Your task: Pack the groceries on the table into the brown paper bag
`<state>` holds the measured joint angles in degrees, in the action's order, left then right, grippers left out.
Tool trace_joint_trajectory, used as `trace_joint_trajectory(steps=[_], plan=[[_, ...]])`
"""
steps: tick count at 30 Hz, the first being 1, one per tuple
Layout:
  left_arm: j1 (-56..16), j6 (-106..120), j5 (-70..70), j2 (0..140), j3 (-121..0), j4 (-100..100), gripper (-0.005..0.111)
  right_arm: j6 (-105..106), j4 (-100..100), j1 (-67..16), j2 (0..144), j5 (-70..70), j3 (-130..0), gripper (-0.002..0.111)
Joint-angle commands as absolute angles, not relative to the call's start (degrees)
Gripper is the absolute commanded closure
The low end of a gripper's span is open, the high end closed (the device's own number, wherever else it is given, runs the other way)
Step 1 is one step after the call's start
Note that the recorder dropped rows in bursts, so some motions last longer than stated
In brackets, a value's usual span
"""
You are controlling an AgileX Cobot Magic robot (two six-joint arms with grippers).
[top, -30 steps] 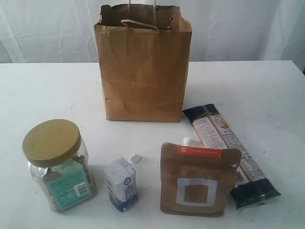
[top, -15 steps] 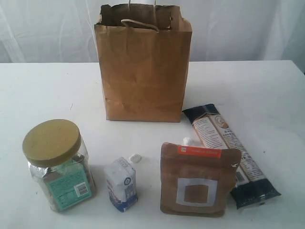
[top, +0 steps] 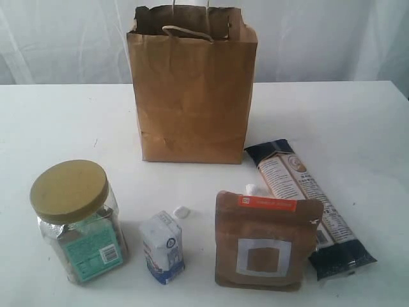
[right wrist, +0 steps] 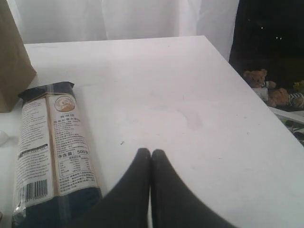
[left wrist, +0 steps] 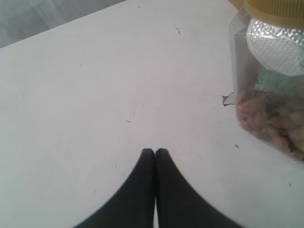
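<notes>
The brown paper bag (top: 192, 89) stands upright and open at the back of the white table (top: 57, 121). In front are the clear jar with tan lid (top: 73, 217), the small white-blue carton (top: 163, 248), the brown pouch (top: 265, 240) and the long dark packet (top: 310, 204). The can and the yellow bottle are out of view. Neither gripper shows in the exterior view. My left gripper (left wrist: 155, 151) is shut and empty, over bare table beside the jar (left wrist: 270, 76). My right gripper (right wrist: 151, 152) is shut and empty, beside the packet (right wrist: 52, 152).
Two small white scraps (top: 182, 211) (top: 252, 189) lie between the groceries. A white curtain (top: 57, 38) hangs behind the table. In the right wrist view the table's edge (right wrist: 247, 90) drops off near dark surroundings with toy bears (right wrist: 259, 78).
</notes>
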<state>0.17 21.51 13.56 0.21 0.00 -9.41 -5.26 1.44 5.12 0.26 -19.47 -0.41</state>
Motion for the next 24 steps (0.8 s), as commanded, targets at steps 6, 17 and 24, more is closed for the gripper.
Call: trace_joint_trajectory(steps=[6, 17, 24], plan=[[-0.11, 21.45, 13.49, 0.0, 0.0, -9.87, 0.107, -6.54, 3.23, 5.27, 0.0, -19.72, 0.0, 0.108], [-0.11, 21.45, 13.49, 0.0, 0.0, -9.87, 0.107, -6.54, 2.88, 5.27, 0.0, -19.72, 0.0, 0.108], [-0.11, 21.83, 8.61, 0.0, 0.0, -9.76, 0.107, -6.54, 2.88, 5.27, 0.0, -19.72, 0.0, 0.108]])
